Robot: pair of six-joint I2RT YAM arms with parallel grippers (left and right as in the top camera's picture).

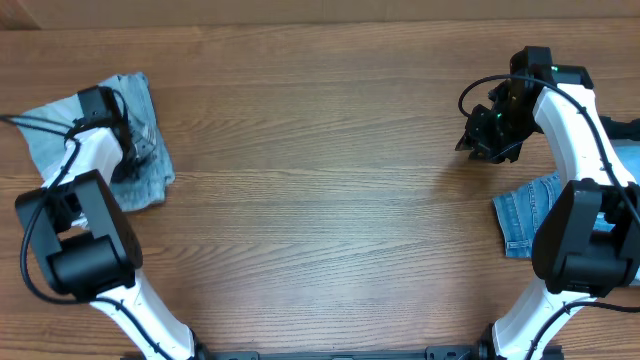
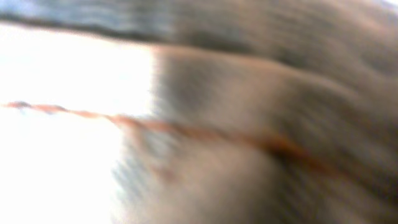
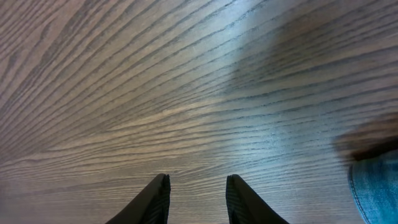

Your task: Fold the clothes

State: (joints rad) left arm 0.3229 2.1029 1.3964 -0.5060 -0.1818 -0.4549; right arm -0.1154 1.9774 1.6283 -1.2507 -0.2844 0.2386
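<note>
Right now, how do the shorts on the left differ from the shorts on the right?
The left shorts are paler, grey-blue; the right shorts are deeper blue. The left hand is over the left shorts, while the open right hand hovers over bare wood, off the right shorts. Both are denim.

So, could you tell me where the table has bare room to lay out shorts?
The whole middle of the table is bare wood, between the left shorts under the left gripper and the right shorts near the right gripper. Both side edges are crowded.
</note>
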